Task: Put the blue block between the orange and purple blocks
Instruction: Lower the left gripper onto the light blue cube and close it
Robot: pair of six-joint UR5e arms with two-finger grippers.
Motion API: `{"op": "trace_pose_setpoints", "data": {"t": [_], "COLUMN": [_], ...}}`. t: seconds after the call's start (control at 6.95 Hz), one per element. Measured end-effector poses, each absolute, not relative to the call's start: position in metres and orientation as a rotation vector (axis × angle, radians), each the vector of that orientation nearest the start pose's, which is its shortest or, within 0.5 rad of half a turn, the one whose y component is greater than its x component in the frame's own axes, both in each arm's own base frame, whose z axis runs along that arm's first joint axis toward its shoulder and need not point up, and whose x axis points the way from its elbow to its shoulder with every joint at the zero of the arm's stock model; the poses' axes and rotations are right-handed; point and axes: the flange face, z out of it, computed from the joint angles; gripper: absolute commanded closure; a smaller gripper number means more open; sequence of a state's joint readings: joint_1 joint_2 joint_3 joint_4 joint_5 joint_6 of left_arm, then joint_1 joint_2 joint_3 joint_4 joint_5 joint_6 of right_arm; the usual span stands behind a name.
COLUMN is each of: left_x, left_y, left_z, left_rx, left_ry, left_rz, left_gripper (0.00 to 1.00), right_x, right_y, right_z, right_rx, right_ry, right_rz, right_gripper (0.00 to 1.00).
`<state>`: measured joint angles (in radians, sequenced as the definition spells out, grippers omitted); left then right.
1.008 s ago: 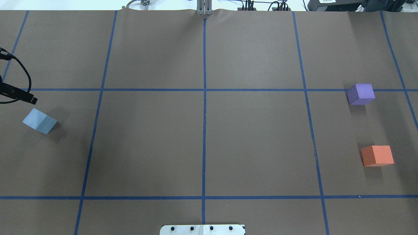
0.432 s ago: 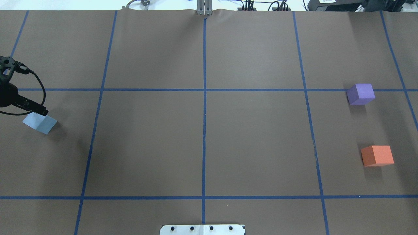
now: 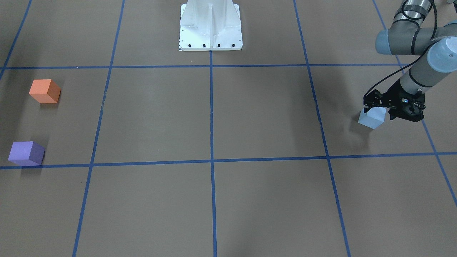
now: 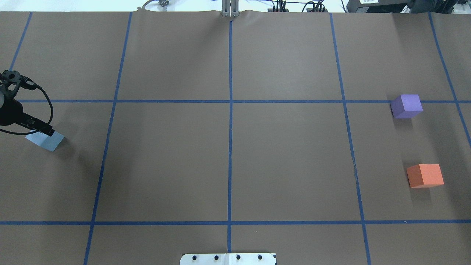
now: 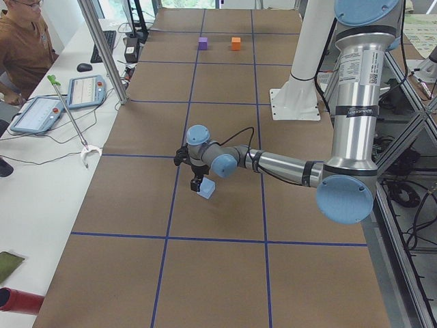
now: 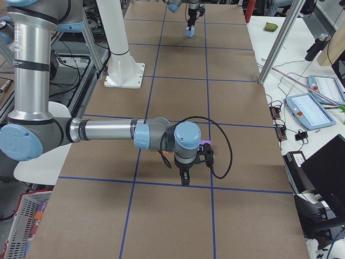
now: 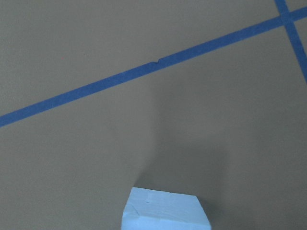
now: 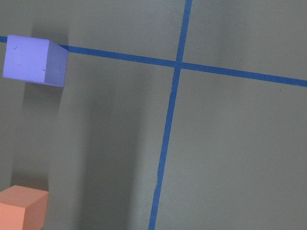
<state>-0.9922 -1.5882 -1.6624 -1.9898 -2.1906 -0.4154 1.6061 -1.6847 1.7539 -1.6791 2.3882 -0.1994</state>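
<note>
The light blue block (image 3: 372, 119) lies on the brown table at my far left, also in the overhead view (image 4: 49, 141) and at the bottom of the left wrist view (image 7: 165, 213). My left gripper (image 3: 379, 111) hangs right over it, fingers open above its top, low over the table (image 4: 43, 129). The purple block (image 4: 406, 106) and the orange block (image 4: 425, 175) sit apart at the far right; both show in the right wrist view (image 8: 33, 61), (image 8: 21, 208). My right gripper (image 6: 185, 179) hovers near the purple block; I cannot tell whether it is open or closed.
Blue tape lines (image 4: 230, 110) divide the table into a grid. The white robot base (image 3: 210, 25) stands at the middle of the near edge. A side table with tablets (image 5: 41, 113) and an operator (image 5: 20, 41) lie beyond the far edge.
My left gripper has come in from the table's left edge and moved down over the blue block. The three blocks have not moved.
</note>
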Motion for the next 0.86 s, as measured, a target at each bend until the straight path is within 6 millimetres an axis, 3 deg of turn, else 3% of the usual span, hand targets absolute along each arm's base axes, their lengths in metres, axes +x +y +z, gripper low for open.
{"op": "trace_pose_setpoints", "data": {"t": [0.29, 0.43, 0.58, 0.86], "left_x": [0.236, 0.247, 0.254, 0.254], "left_y": [-0.475, -0.47, -0.466, -0.464], "left_z": [0.579, 0.584, 0.587, 0.587], "left_rx": [0.128, 0.11, 0.097, 0.089], "left_ry": [0.769, 0.768, 0.767, 0.771], "left_rz": [0.334, 0.35, 0.359, 0.357], "left_gripper": [0.0, 0.31, 0.94, 1.0], "right_x": [0.076, 0.076, 0.076, 0.076], "right_y": [-0.437, -0.437, -0.437, -0.437], "right_z": [0.631, 0.631, 0.631, 0.63], "right_rx": [0.057, 0.056, 0.055, 0.057], "right_ry": [-0.814, -0.813, -0.813, -0.813], "right_rz": [-0.138, -0.138, -0.138, -0.138], "right_gripper": [0.0, 0.0, 0.0, 0.0]}}
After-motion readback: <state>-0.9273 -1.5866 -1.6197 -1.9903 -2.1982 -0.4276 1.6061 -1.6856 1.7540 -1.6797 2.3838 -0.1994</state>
